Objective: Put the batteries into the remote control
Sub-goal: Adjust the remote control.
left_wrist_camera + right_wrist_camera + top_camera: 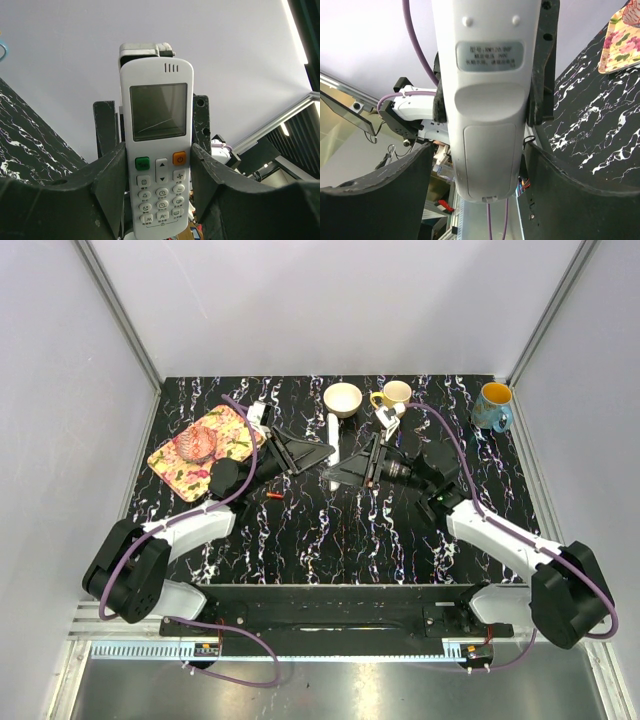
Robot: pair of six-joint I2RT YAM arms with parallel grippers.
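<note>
The white remote control (333, 437) is held up off the black marble table between both arms. My left gripper (322, 452) is shut on its sides; the left wrist view shows its front (158, 150) with screen, green and orange buttons, my black fingers (107, 175) pressing both edges. My right gripper (338, 476) is open around the remote's lower end. The right wrist view shows the remote's back (487, 125) with the battery cover closed, and a gap to my left finger (415, 175). A small red battery shows on the table.
A cream bowl (343, 399), a cream-and-yellow mug (394, 395) and a blue mug (493, 406) stand along the back. A floral tray (178, 464) lies at the left. A small red battery lies on the table.
</note>
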